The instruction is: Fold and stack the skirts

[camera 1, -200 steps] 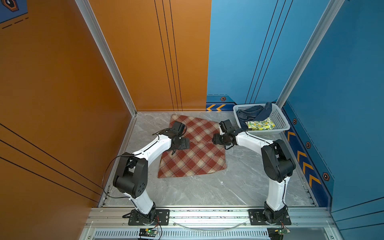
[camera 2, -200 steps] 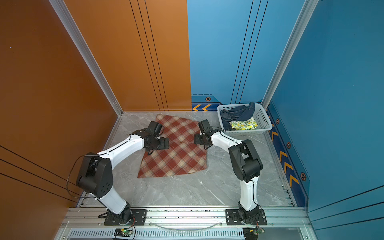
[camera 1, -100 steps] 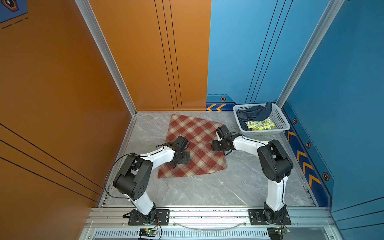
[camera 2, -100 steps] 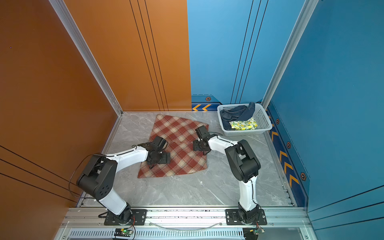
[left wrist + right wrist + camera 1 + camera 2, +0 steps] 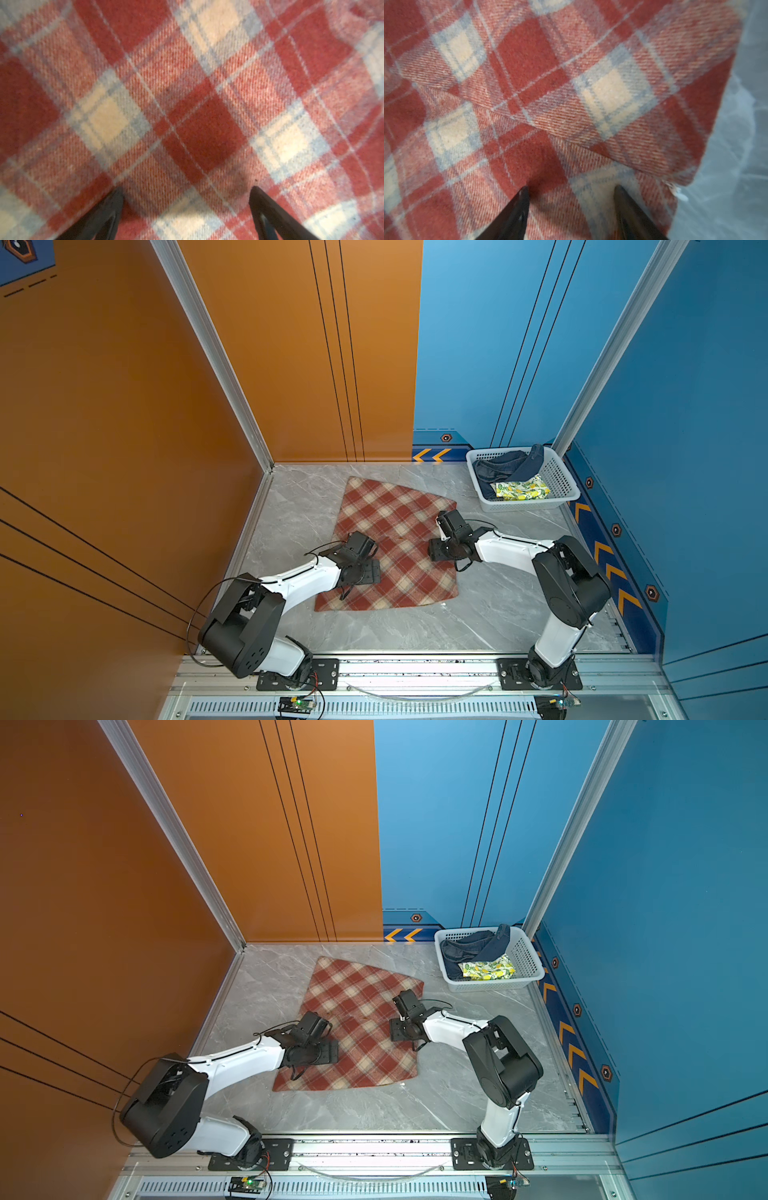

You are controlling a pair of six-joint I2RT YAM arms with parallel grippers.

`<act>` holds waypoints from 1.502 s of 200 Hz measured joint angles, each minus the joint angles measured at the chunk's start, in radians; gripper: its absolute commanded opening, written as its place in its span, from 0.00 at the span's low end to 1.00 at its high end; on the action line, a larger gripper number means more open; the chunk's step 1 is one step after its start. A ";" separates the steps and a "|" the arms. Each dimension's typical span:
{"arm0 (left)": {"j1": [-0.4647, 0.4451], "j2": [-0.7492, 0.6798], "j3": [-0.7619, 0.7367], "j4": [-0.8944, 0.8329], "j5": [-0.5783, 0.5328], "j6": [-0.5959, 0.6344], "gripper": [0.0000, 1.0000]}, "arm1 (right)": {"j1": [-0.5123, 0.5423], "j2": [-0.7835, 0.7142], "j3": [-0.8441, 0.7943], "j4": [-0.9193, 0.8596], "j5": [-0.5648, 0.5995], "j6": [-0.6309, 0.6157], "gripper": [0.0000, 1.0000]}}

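The red-and-cream plaid skirt lies spread flat in the middle of the grey table, with one crease across it. The denim skirt and the lemon skirt lie in the white basket at the far right corner. Both arms lean over the plaid. Only the wrist views show the jaws clearly. The left gripper is spread wide and the right gripper partly, both with tips down on the cloth and gripping nothing.

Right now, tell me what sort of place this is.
Probably a staged robot test cell, not a home: two robot arms bolted to a metal rail, orange and blue panel walls, a plaid skirt and laundry basket as props.
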 measured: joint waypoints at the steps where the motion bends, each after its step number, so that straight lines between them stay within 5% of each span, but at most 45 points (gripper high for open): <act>1: -0.001 -0.006 -0.005 0.000 0.000 -0.002 0.95 | 0.000 0.000 0.000 0.000 0.000 0.000 0.66; 113: -0.082 -0.306 -0.180 -0.167 -0.001 -0.147 0.94 | 0.098 -0.181 -0.196 -0.001 0.050 0.085 0.67; 233: -0.179 -0.501 -0.273 -0.230 -0.044 -0.259 0.91 | 0.103 -0.307 -0.216 -0.046 0.072 0.111 0.68; 273: -0.197 -0.535 -0.249 -0.335 -0.046 -0.270 0.92 | 0.065 -0.275 -0.138 -0.062 0.071 0.102 0.70; 300: -0.228 -0.528 -0.087 -0.404 -0.093 -0.237 0.95 | -0.002 -0.251 -0.065 -0.060 0.056 0.090 0.70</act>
